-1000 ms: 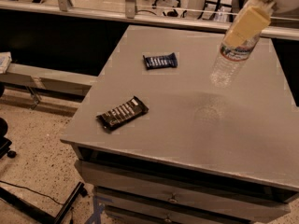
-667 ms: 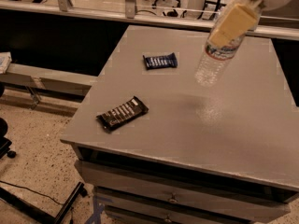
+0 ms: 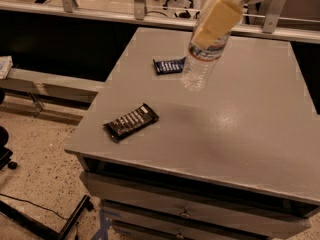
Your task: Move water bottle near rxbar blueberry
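Water bottle held tilted, cap end up, over the far middle of the counter. Gripper fingers closed around its upper half. Rxbar blueberry lies flat just left of the bottle's base. Black bar near the front-left corner.

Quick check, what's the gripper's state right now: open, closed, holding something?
Gripper: closed on the bottle, holding it tilted in the air above the table, just right of the blue bar.
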Controlling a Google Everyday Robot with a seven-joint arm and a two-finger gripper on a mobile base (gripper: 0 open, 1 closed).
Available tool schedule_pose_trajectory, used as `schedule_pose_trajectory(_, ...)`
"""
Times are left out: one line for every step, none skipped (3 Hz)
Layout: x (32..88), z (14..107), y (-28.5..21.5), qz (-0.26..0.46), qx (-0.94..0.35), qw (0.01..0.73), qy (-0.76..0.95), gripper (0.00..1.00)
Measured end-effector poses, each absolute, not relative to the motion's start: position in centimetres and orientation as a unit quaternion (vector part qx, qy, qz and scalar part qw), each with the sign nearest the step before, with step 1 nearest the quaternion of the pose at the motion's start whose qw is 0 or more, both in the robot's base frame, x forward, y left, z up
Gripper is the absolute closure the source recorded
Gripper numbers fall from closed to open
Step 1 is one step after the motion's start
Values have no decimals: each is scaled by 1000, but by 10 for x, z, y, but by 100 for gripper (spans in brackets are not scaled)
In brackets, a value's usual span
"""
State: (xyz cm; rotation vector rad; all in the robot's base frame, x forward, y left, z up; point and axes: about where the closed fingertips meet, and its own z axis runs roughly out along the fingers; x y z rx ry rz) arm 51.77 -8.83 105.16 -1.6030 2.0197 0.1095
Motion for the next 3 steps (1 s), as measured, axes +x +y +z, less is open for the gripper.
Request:
schedule_pose_trajectory(517,1050,-56,48,-627,267,730,100)
schedule_pose_trajectory(515,1045,-29,46,-652,256,712,100)
schedule_pose_trajectory(529,1039,-23,33,-654,245,715,100)
